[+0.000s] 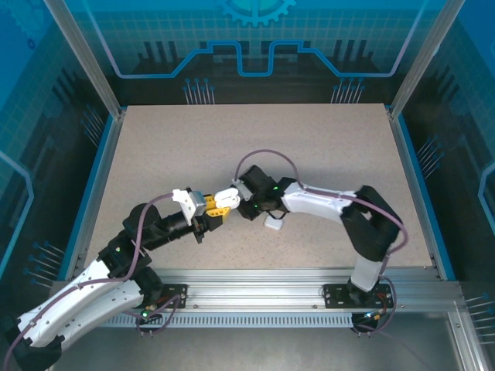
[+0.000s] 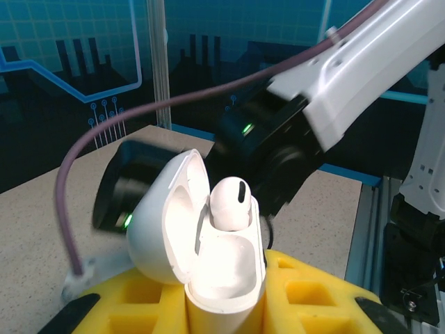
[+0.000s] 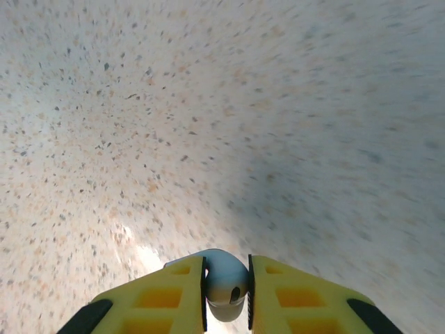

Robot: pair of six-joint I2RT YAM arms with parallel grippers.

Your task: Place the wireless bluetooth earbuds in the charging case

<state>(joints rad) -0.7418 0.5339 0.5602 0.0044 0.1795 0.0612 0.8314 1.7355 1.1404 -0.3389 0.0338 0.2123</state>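
Observation:
My left gripper (image 2: 222, 296) is shut on a white charging case (image 2: 208, 257), which stands between its yellow fingers (image 2: 306, 292) with the lid swung open to the left. One white earbud (image 2: 229, 202) sits in the case's far socket. The near socket is hollow. In the top view the case (image 1: 226, 199) hangs above the table's near middle, and the right gripper (image 1: 251, 207) is just to its right. My right gripper (image 3: 227, 296) is shut on a second white earbud (image 3: 226, 282), pinched between the yellow pads above the bare speckled tabletop.
A small white object (image 1: 273, 222) lies on the table below the right wrist. The right arm's dark wrist (image 2: 278, 139) and a purple cable (image 2: 69, 195) stand close behind the open case. Printed walls and metal posts ring the table (image 1: 255, 139).

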